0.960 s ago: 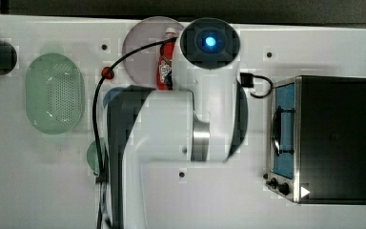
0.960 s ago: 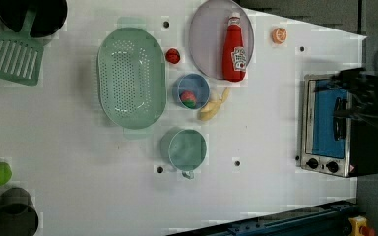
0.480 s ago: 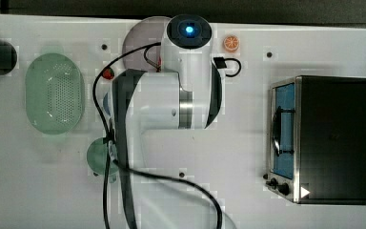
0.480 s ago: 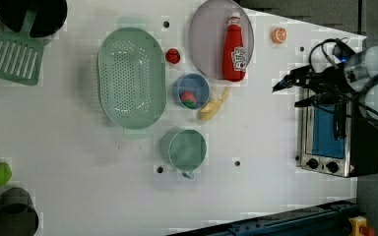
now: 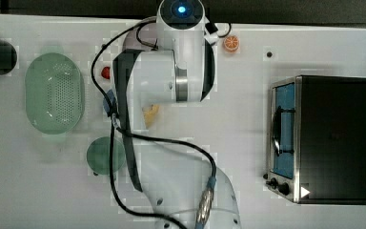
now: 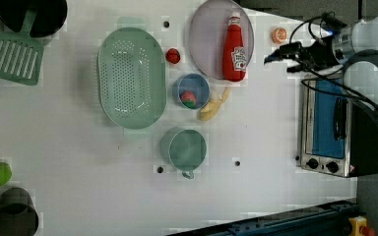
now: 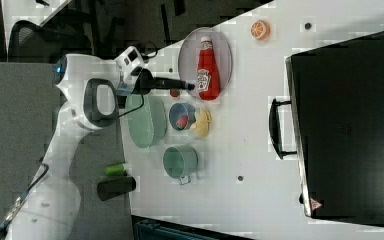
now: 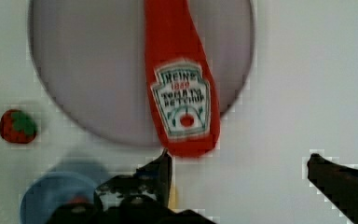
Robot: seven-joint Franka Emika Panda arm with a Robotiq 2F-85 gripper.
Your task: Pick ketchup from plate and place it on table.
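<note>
The red ketchup (image 6: pixel 235 49) bottle lies flat on the pale lilac plate (image 6: pixel 207 54), cap toward the left view's top. It also lies on the plate (image 7: pixel 189 52) in the right view, as ketchup (image 7: pixel 207 70). My gripper (image 6: pixel 278 60) hangs open above the white table (image 6: pixel 275 147), to the left view's right of the plate, holding nothing. In the wrist view the ketchup (image 8: pixel 179 84) shows its white label on the plate (image 8: pixel 88 70), and its broad base lies just beyond my gripper (image 8: pixel 240 172), whose fingers (image 8: pixel 165 168) stand wide apart. In the top view my arm covers the plate.
A green colander (image 6: pixel 130 76), a strawberry (image 6: pixel 173 55), a blue bowl (image 6: pixel 191 91), a banana piece (image 6: pixel 214 104) and a green cup (image 6: pixel 187 147) lie near the plate. An orange slice (image 6: pixel 278 35) sits by the gripper. A toaster oven (image 6: pixel 332 128) stands at the left view's right.
The arm has swung from over the toaster oven toward the plate, leftward in the left view. The gripper stays open and the ketchup has not moved.
</note>
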